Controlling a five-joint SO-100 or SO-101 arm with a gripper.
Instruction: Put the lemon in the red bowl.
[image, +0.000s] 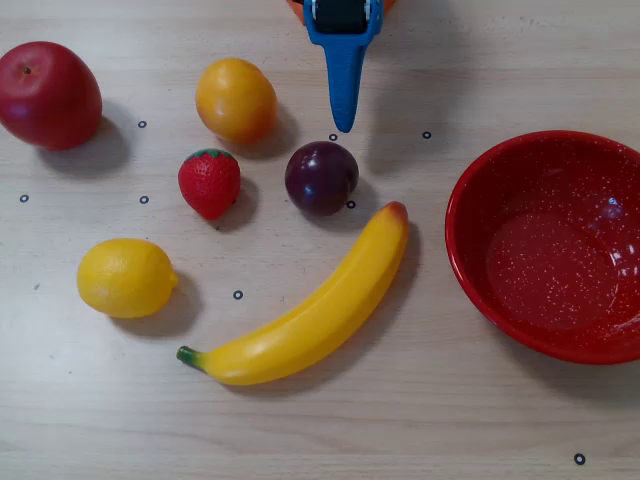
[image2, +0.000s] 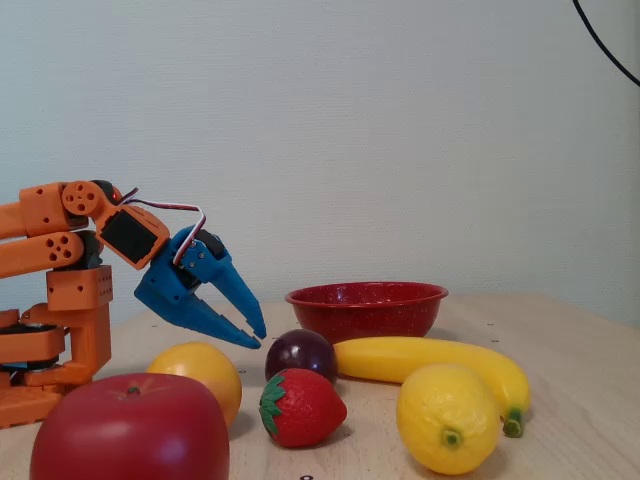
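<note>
The pale wooden table (image: 420, 420) carries everything, and the red bowl (image: 470, 260) is the largest item on it, sitting empty against the right edge in the overhead view with its speckled inside showing. Next in size, the banana (image: 320, 315) lies diagonally across the middle toward the bottom edge, its green stem end pointing to the lower left. The red apple (image: 48, 95) fills the top left corner. The blue gripper (image2: 256, 338) reaches in from the middle of the top edge; in the fixed view its two fingers are parted by a narrow gap, holding nothing and raised above the table. The lemon (image: 125, 278) rests near the left edge, below the other small fruit and well apart from the bowl and from the gripper. The orange fruit (image: 236, 100) sits near the top edge, left of the gripper. The dark plum (image: 321, 177) lies just under the gripper tip, near the banana's upper end, and the strawberry (image: 209, 182) stands to its left
</note>
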